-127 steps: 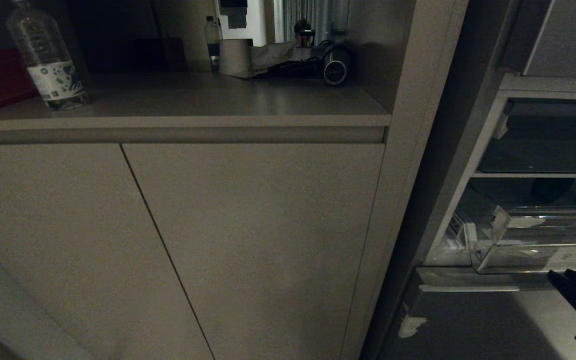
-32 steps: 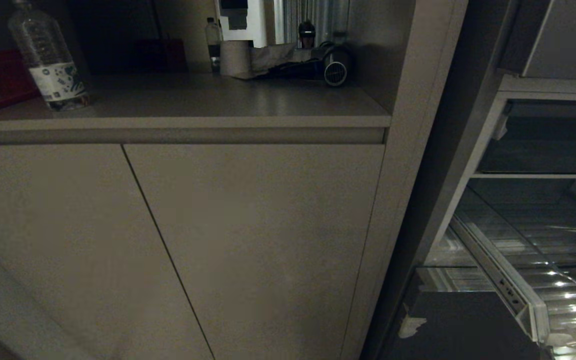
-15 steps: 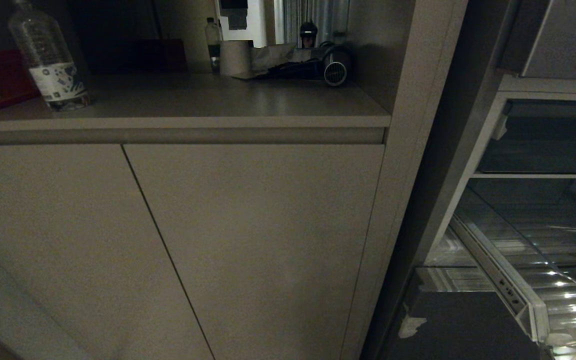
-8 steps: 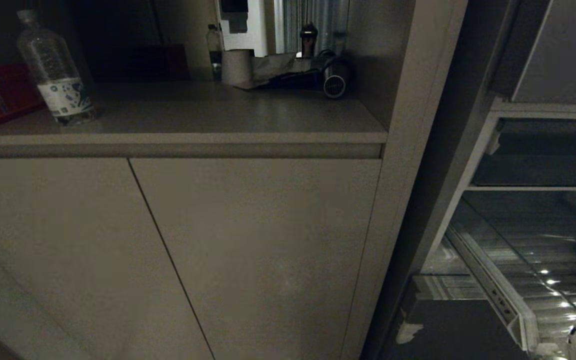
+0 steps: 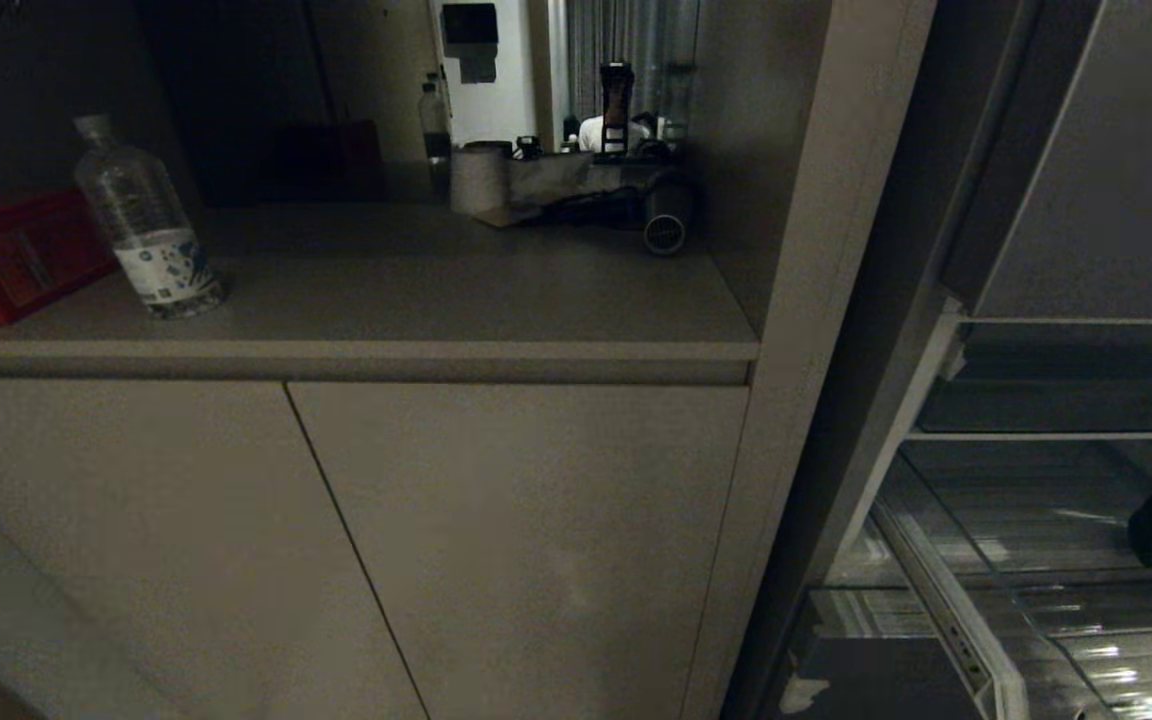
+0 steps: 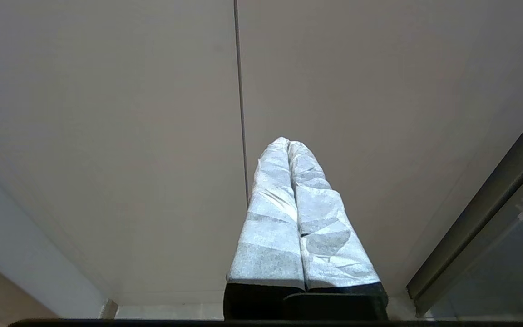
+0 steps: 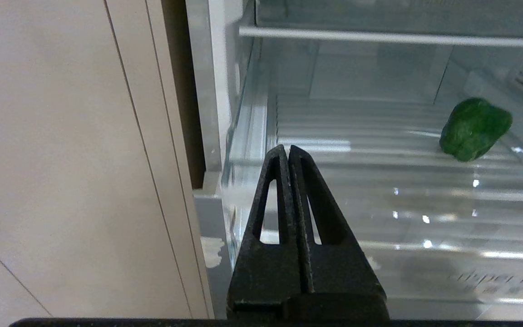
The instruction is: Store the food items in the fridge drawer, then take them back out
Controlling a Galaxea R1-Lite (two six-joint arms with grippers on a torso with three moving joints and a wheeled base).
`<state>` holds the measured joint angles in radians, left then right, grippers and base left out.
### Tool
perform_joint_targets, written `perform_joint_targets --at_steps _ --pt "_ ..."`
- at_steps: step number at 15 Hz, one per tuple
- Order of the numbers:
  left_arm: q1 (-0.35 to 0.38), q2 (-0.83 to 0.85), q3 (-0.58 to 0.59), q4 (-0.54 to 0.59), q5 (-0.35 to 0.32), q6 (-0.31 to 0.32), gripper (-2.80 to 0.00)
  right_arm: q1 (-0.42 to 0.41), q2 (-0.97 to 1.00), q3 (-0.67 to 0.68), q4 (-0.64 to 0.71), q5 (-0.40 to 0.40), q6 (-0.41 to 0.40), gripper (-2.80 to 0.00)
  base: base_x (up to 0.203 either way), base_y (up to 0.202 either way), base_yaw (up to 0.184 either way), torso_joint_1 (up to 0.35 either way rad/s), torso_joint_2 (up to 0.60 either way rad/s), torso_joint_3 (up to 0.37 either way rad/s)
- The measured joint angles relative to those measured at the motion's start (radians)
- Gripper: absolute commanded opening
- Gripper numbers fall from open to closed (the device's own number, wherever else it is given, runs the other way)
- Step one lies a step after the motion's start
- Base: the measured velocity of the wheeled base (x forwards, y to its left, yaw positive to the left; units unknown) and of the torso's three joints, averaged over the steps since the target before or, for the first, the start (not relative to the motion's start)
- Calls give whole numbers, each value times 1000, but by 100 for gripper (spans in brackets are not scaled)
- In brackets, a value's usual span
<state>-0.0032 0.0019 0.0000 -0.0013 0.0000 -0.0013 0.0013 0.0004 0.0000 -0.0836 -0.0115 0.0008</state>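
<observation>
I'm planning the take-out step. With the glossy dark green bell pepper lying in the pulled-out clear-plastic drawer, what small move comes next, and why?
Probably open the right gripper and ease it toward the glossy dark green bell pepper. Its fingers are pressed shut and empty, short of the pepper, which lies alone and apart in the clear-plastic fridge drawer.

Glossy green bell pepper [image 7: 475, 129] lying inside pulled-out clear fridge drawer [image 7: 379, 272]

One green pepper [image 7: 475, 128], one bottle [image 5: 148, 235], one paper roll [image 5: 479, 179].
</observation>
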Motion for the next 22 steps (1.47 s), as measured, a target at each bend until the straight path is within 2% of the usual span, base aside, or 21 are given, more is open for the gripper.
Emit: perform_joint_targets --at_steps 17,22 --pt "0 0 0 0 0 0 -280 0 0 0 1 -2 16 -280 0 0 0 152 -326 -178" --pt "-1 0 0 0 0 0 -280 0 0 0 0 -2 16 -280 0 0 0 5 -12 -5"
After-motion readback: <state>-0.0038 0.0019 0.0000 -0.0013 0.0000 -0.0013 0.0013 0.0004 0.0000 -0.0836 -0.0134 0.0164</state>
